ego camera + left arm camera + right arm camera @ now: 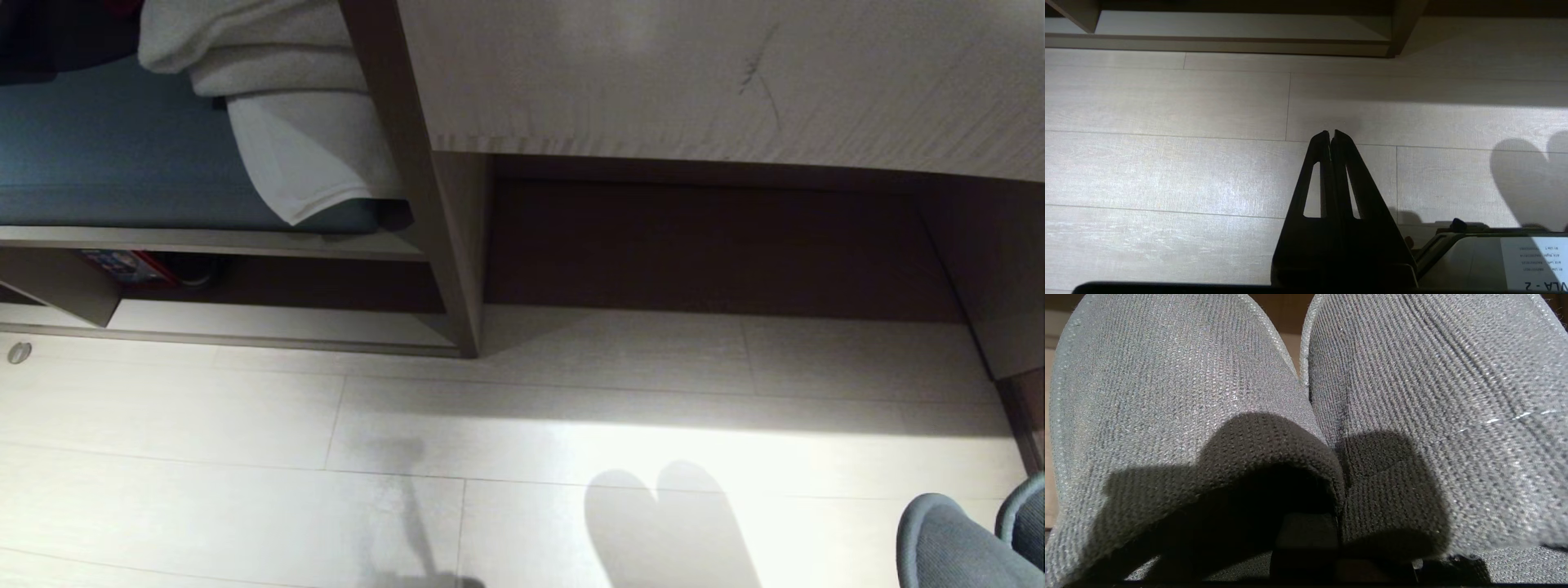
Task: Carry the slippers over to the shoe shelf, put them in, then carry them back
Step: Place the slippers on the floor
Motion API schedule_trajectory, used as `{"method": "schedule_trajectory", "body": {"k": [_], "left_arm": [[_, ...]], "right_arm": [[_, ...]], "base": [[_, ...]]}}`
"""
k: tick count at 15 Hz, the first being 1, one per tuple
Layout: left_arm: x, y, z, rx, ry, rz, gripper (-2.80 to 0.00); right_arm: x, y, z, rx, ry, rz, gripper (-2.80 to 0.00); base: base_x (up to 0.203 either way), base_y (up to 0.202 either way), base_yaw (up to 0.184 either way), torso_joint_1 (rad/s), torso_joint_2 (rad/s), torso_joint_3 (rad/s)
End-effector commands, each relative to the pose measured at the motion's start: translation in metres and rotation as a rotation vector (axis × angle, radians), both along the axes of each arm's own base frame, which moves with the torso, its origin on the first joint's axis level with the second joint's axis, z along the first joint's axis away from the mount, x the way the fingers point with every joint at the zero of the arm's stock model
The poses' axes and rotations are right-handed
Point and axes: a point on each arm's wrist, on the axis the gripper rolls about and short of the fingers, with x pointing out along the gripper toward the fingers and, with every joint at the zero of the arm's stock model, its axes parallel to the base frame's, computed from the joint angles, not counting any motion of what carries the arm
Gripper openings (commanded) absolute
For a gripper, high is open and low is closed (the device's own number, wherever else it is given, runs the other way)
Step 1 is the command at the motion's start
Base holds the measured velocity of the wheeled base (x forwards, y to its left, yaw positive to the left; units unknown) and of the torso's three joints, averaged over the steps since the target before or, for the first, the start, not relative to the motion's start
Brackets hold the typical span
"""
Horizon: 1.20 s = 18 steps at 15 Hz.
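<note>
Slippers (1208,375), soft knitted and probably light and floppy, hang pinched together at their inner collars by the right hand (1331,522), above the floor (245,457) near the shoe shelf (269,327), while the left hand (1332,134) idles closed, holding nothing.

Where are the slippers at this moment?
The slippers are at the lower right corner of the head view, above the floor, and fill the right wrist view, held in the right tool, to the right of the shoe shelf.
</note>
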Motion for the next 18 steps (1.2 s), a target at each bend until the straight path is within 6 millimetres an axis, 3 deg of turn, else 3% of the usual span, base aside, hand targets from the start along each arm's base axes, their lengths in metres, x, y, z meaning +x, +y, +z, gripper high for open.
{"method": "schedule_trajectory", "body": {"k": [1,18], "left_arm": [[0.0001,0.0000,-0.0001,0.000,0.002,0.000,-2.80],[0.0001,0.0000,-0.0001,0.002,0.002,0.001,-2.80]], "right_arm": [[0.0001,0.0000,0.0000,-0.001,0.001,0.001,-2.80],[0.0001,0.0000,0.0000,-0.001,0.001,0.001,-2.80]], "base": [[0.000,0.000,0.000,-0.001,0.00,-0.207],[0.000,0.000,0.000,0.001,0.00,-0.194]]}}
